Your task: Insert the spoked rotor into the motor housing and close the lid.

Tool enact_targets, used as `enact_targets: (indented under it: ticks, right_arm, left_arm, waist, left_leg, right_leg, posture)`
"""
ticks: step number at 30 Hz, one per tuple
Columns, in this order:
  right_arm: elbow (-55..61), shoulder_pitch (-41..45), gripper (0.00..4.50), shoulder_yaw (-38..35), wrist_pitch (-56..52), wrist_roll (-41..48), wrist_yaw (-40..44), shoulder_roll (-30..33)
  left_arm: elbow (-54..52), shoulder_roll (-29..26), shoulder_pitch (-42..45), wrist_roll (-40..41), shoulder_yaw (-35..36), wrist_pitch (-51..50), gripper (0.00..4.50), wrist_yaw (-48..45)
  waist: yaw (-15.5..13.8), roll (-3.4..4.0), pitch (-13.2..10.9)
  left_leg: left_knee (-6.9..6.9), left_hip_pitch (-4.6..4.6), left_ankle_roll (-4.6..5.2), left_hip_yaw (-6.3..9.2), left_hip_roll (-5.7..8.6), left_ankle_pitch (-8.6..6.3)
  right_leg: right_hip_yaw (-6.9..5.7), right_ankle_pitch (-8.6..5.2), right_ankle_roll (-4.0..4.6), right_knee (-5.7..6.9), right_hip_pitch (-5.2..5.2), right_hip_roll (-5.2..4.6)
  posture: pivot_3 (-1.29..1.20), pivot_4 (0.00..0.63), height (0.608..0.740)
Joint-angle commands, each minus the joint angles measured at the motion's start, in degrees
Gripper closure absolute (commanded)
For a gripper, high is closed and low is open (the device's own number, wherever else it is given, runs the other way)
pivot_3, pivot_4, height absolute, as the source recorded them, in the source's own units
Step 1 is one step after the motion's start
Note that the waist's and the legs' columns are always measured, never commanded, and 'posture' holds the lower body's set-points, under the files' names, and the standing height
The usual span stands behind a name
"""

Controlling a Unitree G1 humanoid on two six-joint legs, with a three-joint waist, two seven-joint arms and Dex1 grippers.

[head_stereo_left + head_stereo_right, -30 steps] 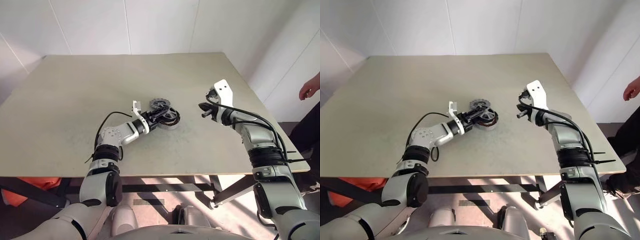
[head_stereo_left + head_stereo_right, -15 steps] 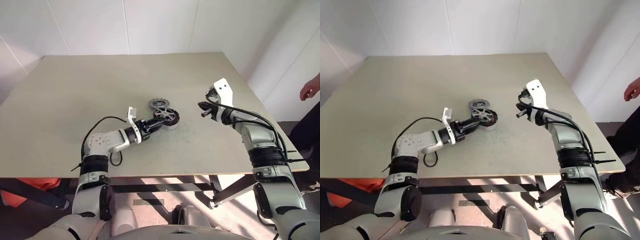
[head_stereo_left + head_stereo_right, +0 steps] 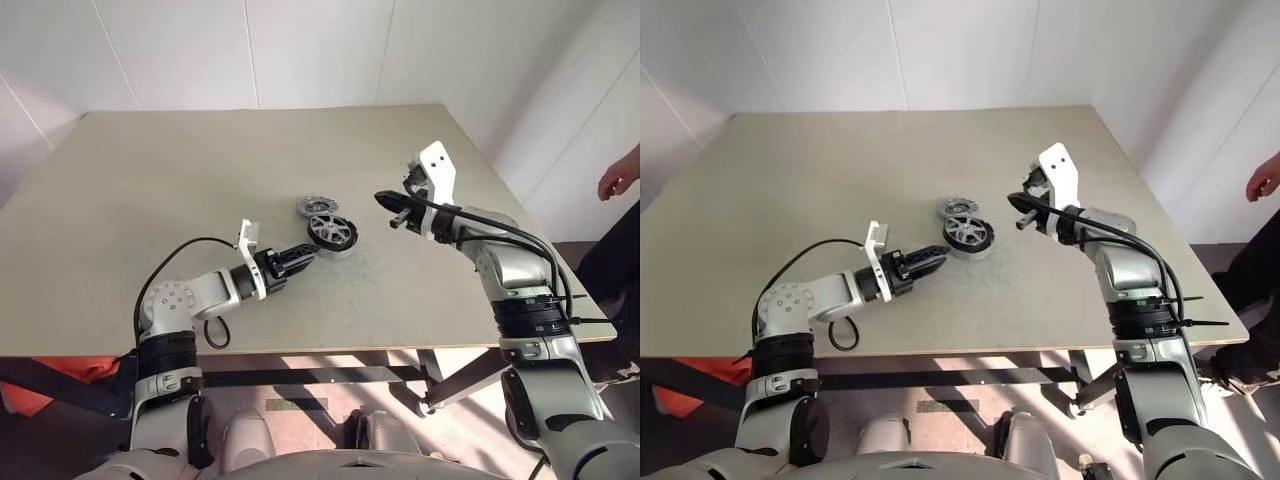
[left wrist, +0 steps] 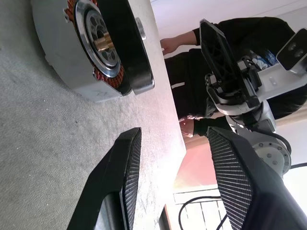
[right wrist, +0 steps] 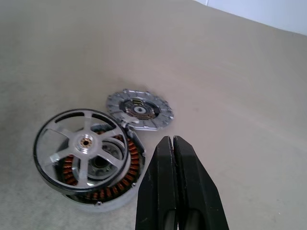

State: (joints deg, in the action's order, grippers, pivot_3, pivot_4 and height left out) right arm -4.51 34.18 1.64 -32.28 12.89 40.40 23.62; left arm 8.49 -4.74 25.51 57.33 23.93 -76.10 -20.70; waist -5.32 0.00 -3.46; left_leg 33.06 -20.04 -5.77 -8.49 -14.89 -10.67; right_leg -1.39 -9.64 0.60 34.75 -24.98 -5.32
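The spoked rotor (image 5: 81, 143), black-rimmed with pale spokes, lies tilted and off-centre on top of the motor housing (image 5: 111, 184), whose copper windings show beneath it. Just beyond them the lid (image 5: 139, 109) lies flat on the table. My left gripper (image 3: 305, 258) is open and empty, level, a short way in front of the housing (image 4: 72, 62) and pointing at it. My right gripper (image 3: 383, 200) is shut on nothing and hovers to the right of the parts (image 5: 172, 143), angled slightly down toward them.
The parts sit near the middle of a wide beige table (image 3: 150, 180), with a white wall behind it. A person's hand (image 3: 618, 178) shows off the table's right edge.
My left gripper has let go of the rotor and drawn back toward me and to the left. My right gripper has swung left toward the parts and risen a little.
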Motion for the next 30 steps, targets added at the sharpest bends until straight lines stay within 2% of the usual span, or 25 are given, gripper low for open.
enact_targets:
  ticks: [1, 6, 15, 25, 30]
  right_arm:
    - [5.36, 1.01, 4.50, 2.85, -3.27, 2.18, -0.34, -3.38]
    - [1.42, 2.56, 4.50, 6.68, -2.11, 0.24, -0.81, -7.46]
    - [-6.57, 4.45, 4.50, 8.43, -0.48, -1.67, -1.56, -9.98]
    - [-12.50, 3.68, 4.50, 8.28, 1.24, -5.09, -3.49, -9.04]
    - [-11.89, 3.82, 4.50, 8.02, 1.18, -4.67, -3.43, -8.40]
  left_arm:
    - [-1.80, -1.02, 0.51, 2.21, 1.52, 1.66, 2.19, -0.76]
    - [-2.16, -2.22, -0.17, 1.56, 1.05, 3.72, 2.19, -1.08]
    - [-2.81, -3.98, -1.88, 0.75, 0.92, 8.10, 2.19, -0.12]
    - [-2.29, -4.61, -2.10, 0.45, 0.06, 10.29, 2.19, 0.24]
    - [-2.00, -4.50, -2.22, -0.08, -1.32, 10.68, 2.19, -0.07]
  waist:
    - [-0.01, 0.00, 0.00]
    - [-0.02, 0.00, 0.00]
    - [-0.02, 0.00, 0.00]
    - [-0.05, 0.00, 0.00]
    - [-0.05, -0.01, 0.01]
  left_leg:
    - [0.00, 0.00, 0.00, 0.00, 0.00, 0.00]
    - [0.00, -0.01, -0.03, 0.01, 0.00, 0.01]
    - [-0.05, -0.01, -0.05, 0.05, -0.01, 0.02]
    - [-0.02, 0.07, -0.07, 0.04, -0.01, 0.04]
    - [0.00, 0.16, -0.08, 0.05, 0.00, 0.04]
  right_leg:
    - [0.00, 0.00, 0.00, 0.00, 0.00, 0.00]
    - [-0.01, -0.03, -0.06, 0.00, 0.00, -0.01]
    - [-0.02, -0.01, -0.02, 0.00, 0.00, 0.00]
    - [-0.01, -0.01, -0.03, 0.02, 0.11, -0.01]
    - [-0.01, -0.03, -0.04, 0.02, 0.21, -0.01]
  posture:
    - [0.00, 0.000, 0.740]
    - [0.00, 0.000, 0.740]
    - [0.00, 0.000, 0.740]
    - [0.00, 0.000, 0.740]
    - [0.00, 0.000, 0.740]
